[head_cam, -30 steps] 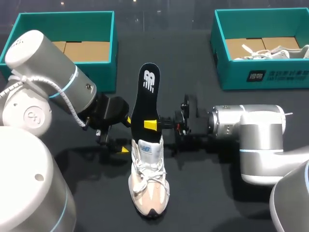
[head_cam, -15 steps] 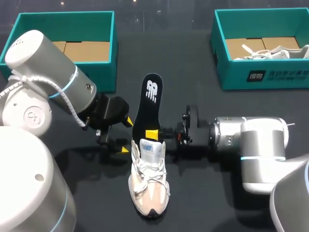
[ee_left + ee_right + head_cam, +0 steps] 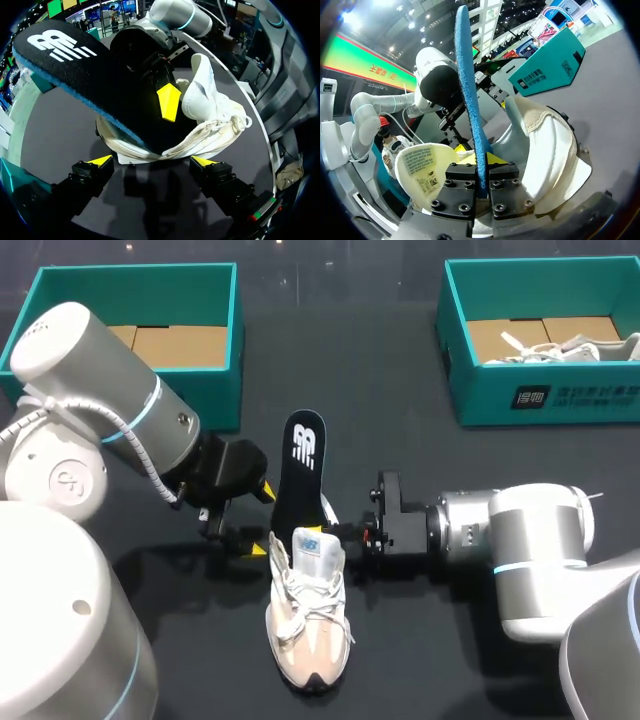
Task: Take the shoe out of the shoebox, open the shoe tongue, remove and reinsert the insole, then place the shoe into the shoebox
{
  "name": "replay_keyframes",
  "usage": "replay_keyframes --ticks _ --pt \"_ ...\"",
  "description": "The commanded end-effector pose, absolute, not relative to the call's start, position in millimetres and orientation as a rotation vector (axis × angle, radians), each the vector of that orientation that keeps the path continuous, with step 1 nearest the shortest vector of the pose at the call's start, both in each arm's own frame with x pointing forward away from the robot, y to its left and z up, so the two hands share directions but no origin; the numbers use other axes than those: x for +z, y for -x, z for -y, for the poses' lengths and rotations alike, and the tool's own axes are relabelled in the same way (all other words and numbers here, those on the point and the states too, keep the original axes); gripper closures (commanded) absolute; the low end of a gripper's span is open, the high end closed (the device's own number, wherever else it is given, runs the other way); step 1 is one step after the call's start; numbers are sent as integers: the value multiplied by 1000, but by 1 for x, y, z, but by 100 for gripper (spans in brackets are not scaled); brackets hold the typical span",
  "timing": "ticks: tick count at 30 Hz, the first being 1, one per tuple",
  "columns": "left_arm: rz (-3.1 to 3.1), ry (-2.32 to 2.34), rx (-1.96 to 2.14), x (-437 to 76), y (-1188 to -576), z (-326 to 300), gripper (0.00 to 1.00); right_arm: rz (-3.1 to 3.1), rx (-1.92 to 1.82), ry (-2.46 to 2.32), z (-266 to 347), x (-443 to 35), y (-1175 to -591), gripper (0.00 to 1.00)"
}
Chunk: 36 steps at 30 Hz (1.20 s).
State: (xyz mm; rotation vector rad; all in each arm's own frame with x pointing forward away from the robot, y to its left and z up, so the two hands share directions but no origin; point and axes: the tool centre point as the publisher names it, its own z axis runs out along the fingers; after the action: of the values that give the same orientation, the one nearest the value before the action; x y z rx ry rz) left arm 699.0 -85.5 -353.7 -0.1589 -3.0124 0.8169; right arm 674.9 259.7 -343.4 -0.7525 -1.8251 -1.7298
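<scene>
A white and beige shoe (image 3: 309, 612) stands on the dark table, toe toward the near edge. A black insole (image 3: 299, 468) with a white logo rises tilted out of the shoe's heel opening. My right gripper (image 3: 334, 529) comes in from the right and is shut on the insole's lower part. In the right wrist view its fingers (image 3: 480, 176) clamp the blue-edged insole (image 3: 470, 95) over the shoe's opening (image 3: 545, 145). My left gripper (image 3: 263, 520) stands open just left of the heel. In the left wrist view its tips (image 3: 152, 161) straddle the shoe's heel (image 3: 150, 150) without touching it.
A teal shoebox (image 3: 225, 350) with a cardboard bottom sits at the back left. A second teal shoebox (image 3: 455, 340) at the back right holds another white shoe (image 3: 560, 348). Dark table surface lies between the boxes and in front of the shoe.
The right gripper has sunk toward the shoe, and the insole has slid lower into the heel opening. The left arm has stayed where it was.
</scene>
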Motion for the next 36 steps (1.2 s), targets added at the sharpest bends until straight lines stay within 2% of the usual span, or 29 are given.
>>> replay_keyframes --ticks 1,6,8,13,16,22,26,36 --pt "3014 159 819 -355 -698 85 0 1816 -1720 733 -264 -356 -672 100" --pt "3014 159 819 -355 -698 85 0 1818 -1745 697 -266 -350 -676 100" --pt "3014 159 819 -355 -698 85 0 1823 -1765 684 -266 -347 -678 91" --pt "3014 159 819 -355 -698 85 0 1835 -1800 638 -265 -338 -682 88" --pt "3014 159 819 -355 -698 85 0 1838 -1822 624 -265 -334 -683 80" --pt "3014 159 819 -355 -698 85 0 1843 -1844 604 -263 -329 -684 75" --pt "3014 159 819 -355 -698 85 0 1852 -1842 588 -262 -326 -685 67" --pt "3014 159 819 -355 -698 85 0 1899 -1817 526 -264 -314 -690 60"
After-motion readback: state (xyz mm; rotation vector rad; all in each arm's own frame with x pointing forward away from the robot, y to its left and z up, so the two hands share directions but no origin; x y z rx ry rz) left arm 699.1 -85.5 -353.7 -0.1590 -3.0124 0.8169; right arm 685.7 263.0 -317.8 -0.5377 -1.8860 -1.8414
